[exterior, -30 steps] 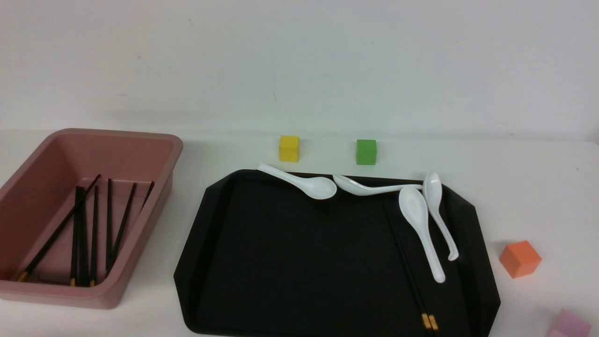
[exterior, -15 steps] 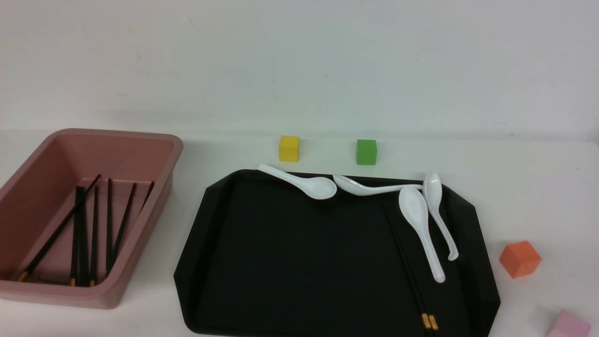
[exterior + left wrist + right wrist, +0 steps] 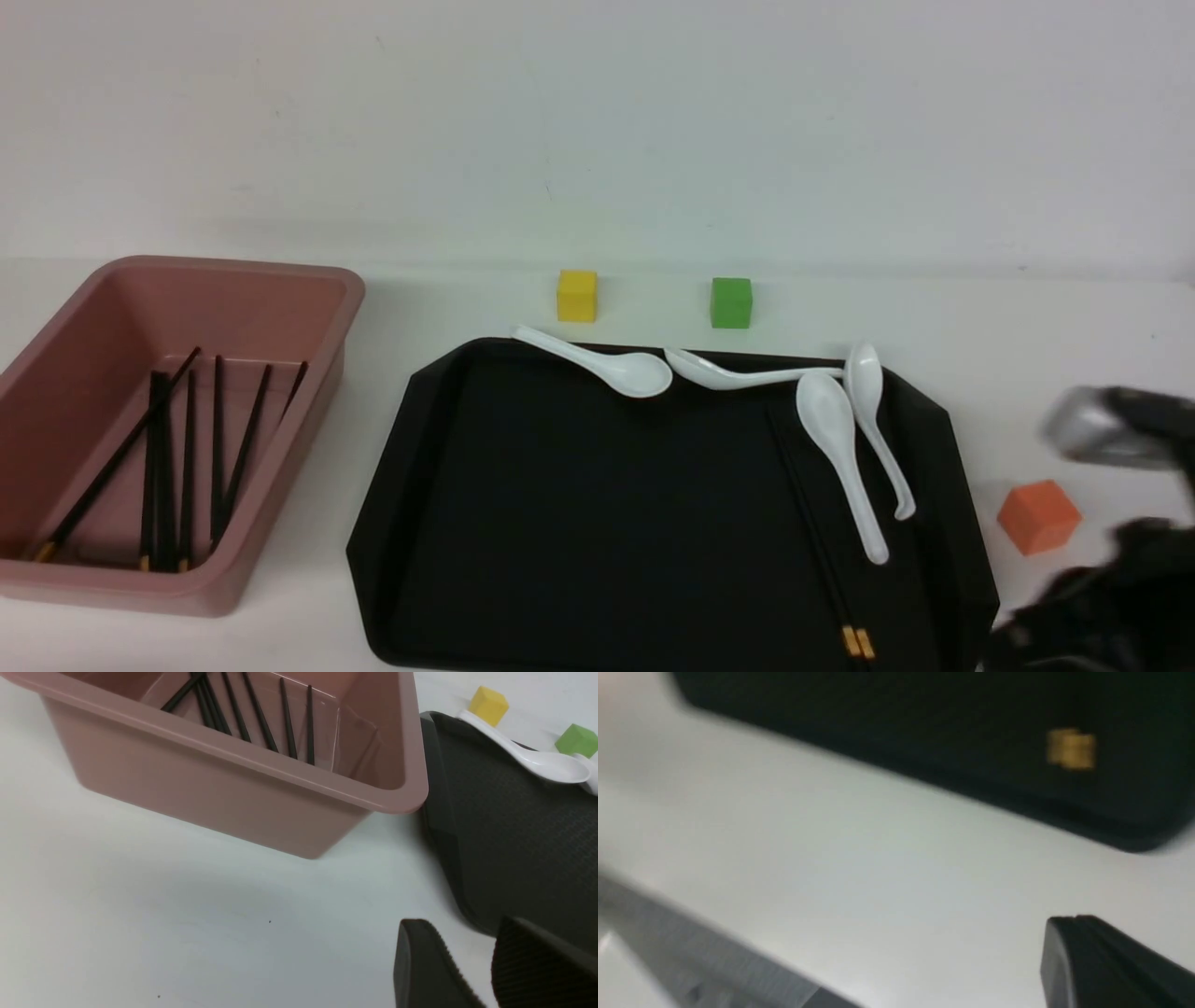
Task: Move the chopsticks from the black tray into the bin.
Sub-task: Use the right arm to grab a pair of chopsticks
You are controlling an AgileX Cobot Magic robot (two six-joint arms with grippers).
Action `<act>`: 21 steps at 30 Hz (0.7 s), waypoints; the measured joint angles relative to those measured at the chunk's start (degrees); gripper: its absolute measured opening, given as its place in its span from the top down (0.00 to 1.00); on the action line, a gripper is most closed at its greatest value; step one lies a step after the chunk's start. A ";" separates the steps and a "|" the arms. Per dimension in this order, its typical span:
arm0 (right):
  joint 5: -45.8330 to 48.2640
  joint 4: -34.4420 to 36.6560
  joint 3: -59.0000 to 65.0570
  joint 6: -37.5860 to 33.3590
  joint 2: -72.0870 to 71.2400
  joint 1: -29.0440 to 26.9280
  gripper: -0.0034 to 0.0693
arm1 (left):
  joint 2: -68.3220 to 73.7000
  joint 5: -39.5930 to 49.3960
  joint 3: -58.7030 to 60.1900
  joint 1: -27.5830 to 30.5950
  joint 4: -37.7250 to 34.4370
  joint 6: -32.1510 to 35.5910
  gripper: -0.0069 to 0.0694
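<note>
One pair of chopsticks lies on the right side of the black tray, its gold bands at the near edge beside the white spoons. The bands show blurred in the right wrist view. Several more chopsticks lie in the pink bin, also seen in the left wrist view. My right arm is a dark blur at the tray's near right corner. My right gripper is shut and empty above the table, short of the tray. My left gripper hangs empty, jaws slightly apart, by the bin and the tray's left edge.
Several white spoons lie along the tray's far and right sides, one right next to the chopsticks. A yellow cube and a green cube stand behind the tray. An orange cube sits right of it, close to my right arm.
My right arm has come into the front view from the lower right, blurred by motion, and now hides the pink cube there. Chopsticks, spoons, tray and bin have not moved.
</note>
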 joint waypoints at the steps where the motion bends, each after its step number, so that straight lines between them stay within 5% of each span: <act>1: 0.12 2.16 -1.05 -2.53 2.68 1.84 0.94 | 0.00 0.00 0.00 0.00 0.00 0.00 0.60; 6: 0.14 1.06 -7.17 -2.52 12.49 7.44 0.92 | 0.00 0.00 0.00 0.00 0.00 0.00 0.60; 15: -0.24 -23.69 -20.28 21.05 28.33 12.93 0.85 | 0.00 0.00 0.00 0.00 0.00 0.00 0.60; 21: -1.85 -31.82 -24.54 29.86 34.89 12.93 0.70 | 0.00 0.00 0.00 0.00 0.00 0.00 0.60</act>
